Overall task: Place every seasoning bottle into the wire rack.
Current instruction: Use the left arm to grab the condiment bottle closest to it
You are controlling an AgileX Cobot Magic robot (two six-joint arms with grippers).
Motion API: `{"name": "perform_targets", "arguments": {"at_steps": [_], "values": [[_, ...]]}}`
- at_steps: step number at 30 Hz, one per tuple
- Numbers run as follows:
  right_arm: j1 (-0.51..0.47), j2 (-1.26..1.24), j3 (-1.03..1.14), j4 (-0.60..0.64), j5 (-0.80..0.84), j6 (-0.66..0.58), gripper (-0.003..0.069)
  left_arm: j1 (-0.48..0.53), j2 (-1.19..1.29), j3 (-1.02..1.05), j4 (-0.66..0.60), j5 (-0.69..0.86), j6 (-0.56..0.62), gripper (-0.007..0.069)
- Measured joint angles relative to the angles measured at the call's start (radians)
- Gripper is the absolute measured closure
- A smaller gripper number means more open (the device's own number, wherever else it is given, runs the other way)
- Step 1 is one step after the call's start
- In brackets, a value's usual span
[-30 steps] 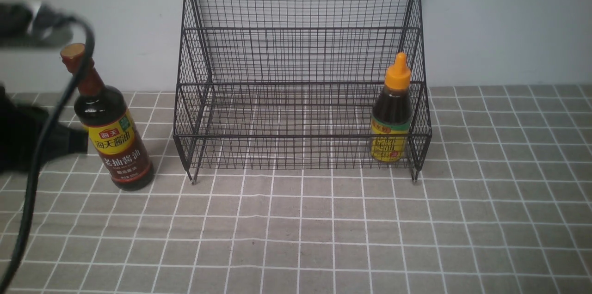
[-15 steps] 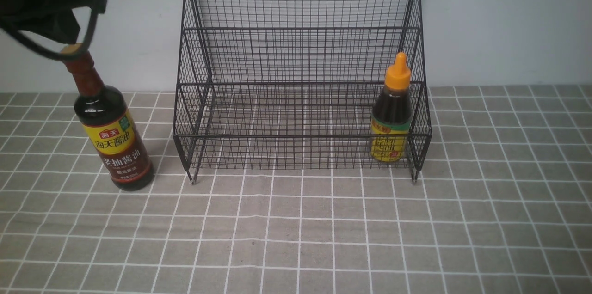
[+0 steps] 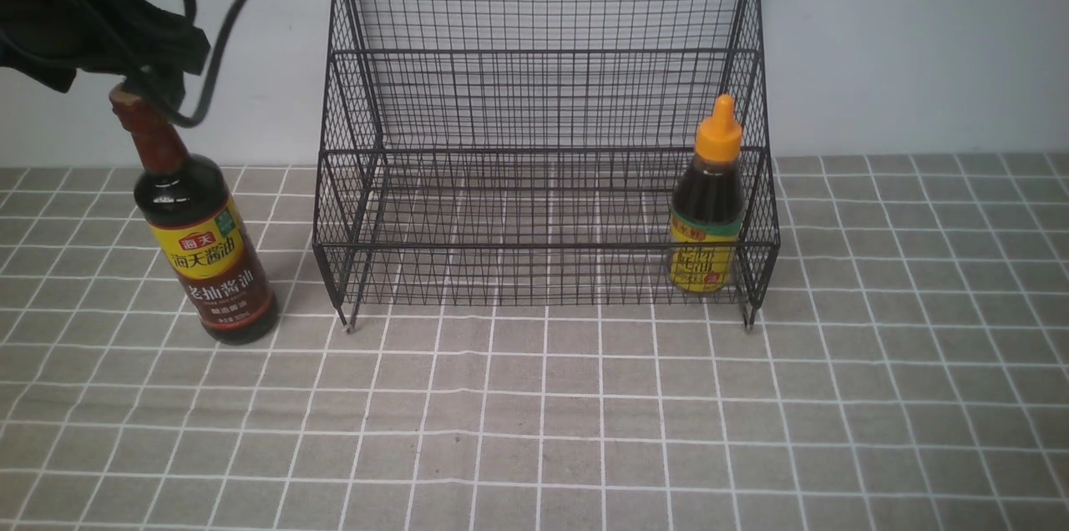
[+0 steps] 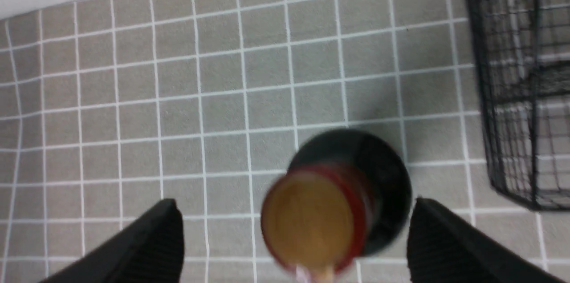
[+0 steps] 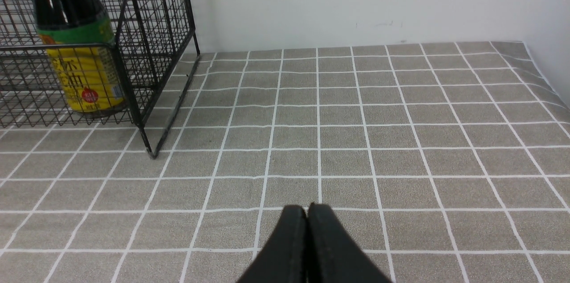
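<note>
Grey checked tabletop [image 3: 585, 431] against a pale wall. Black wire rack [image 3: 543, 53] with 2 tiers sits at the back centre. The tall bottle [image 3: 209, 255], with dark liquid, brown-red cap and yellow-and-maroon label, stands on the tabletop outside the rack, just beside its left side. The short bottle [image 3: 706, 214], with orange nozzle and yellow label, stands upright in the lower tier at the right front corner. Left end effector [image 4: 294, 209] is above the tall bottle's cap, spread wide, 1 finger on each side of it, gripping nothing. Right end effector [image 5: 307, 212] is low over bare tabletop right of the rack, fingers pressed together, holding nothing.
</note>
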Motion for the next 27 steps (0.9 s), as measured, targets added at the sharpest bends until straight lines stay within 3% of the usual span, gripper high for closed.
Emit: {"name": "perform_targets", "arguments": {"at_steps": [8,14,23,27], "values": [[0.0,0.0,0.0,0.0,0.0,0.0,0.0673,0.0,0.061,0.0,0.007,-0.033,-0.025,0.0004],[0.0,0.0,0.0,0.0,0.0,0.0,0.0673,0.0,0.093,0.0,0.007,-0.039,-0.041,0.0089],[0.0,0.0,0.0,0.0,0.0,0.0,0.0673,0.0,0.096,-0.001,-0.012,-0.018,-0.085,0.03],[0.0,0.0,0.0,0.0,0.0,0.0,0.0673,0.0,0.096,-0.004,-0.032,-0.018,-0.09,0.0317]]}}
